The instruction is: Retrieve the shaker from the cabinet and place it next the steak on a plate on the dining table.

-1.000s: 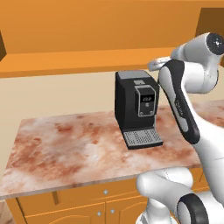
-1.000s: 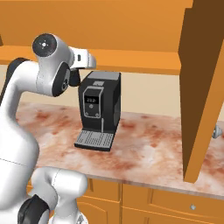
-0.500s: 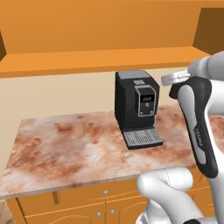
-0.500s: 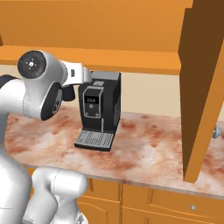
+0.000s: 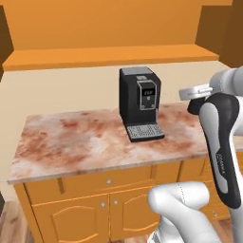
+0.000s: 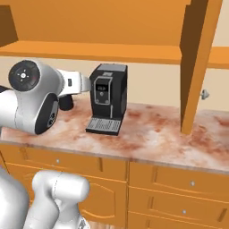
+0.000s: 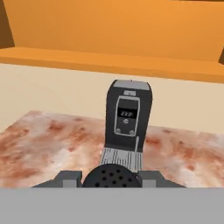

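Clamping the shaker (image 7: 113, 176) between its fingers, the gripper (image 7: 112, 178) hangs before the coffee machine (image 7: 127, 124). Since a second ago the arm has swung right in the left base view. Only the hand view reveals the shaker's perforated cap; the right base view shows its dark side (image 6: 66, 102) above the counter (image 6: 152, 134).

The coffee machine (image 5: 139, 103) is black, with a grey drip grid and a small black display with pale digits. The counter (image 5: 71, 142) top is reddish-brown marbled stone with pale patches. The drawers (image 6: 188, 197) below are orange with small grey knobs. The cabinet (image 5: 109, 28) is orange. The shaker (image 7: 114, 176) top is black with small holes.
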